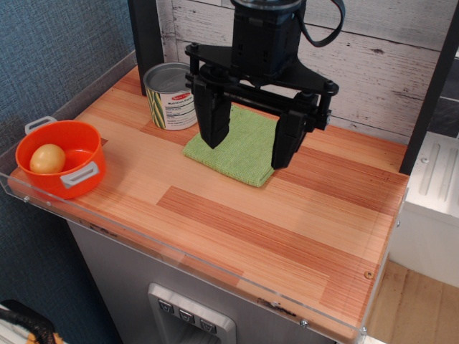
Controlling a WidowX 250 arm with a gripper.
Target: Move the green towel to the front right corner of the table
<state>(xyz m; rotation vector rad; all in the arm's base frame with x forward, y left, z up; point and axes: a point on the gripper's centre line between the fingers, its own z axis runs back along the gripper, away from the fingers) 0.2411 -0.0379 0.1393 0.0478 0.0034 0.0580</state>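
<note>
front edge: clear acrylic rim (179, 252) runs along the near side of the table (287, 229), with a grey metal base (129, 287) under it carrying a small panel of buttons (188, 315).
table top: reddish and pale wood-grain planks, bare across the near and right-hand part.
orange pot (61, 159): sits at the left edge, close to the acrylic rim, with grey handles; a yellowish round thing (47, 158) lies inside it, and i cannot tell what it is.
tin can (171, 97): upright near the back left, paper label facing the camera, just beside the towel's left corner; whether they touch i cannot tell.
green towel (244, 147): flat and folded, toward the back middle of the table, turned a little so a corner points to the camera.
my gripper (249, 136): black, hanging over the towel with both fingers (213, 118) pointing down and set wide apart, one over the towel's left part and one at its right edge; nothing is held between them. whether the tips touch the cloth i cannot tell.
behind: whitewashed plank wall (373, 57) at the back, blue textured wall (57, 50) on the left.
</note>
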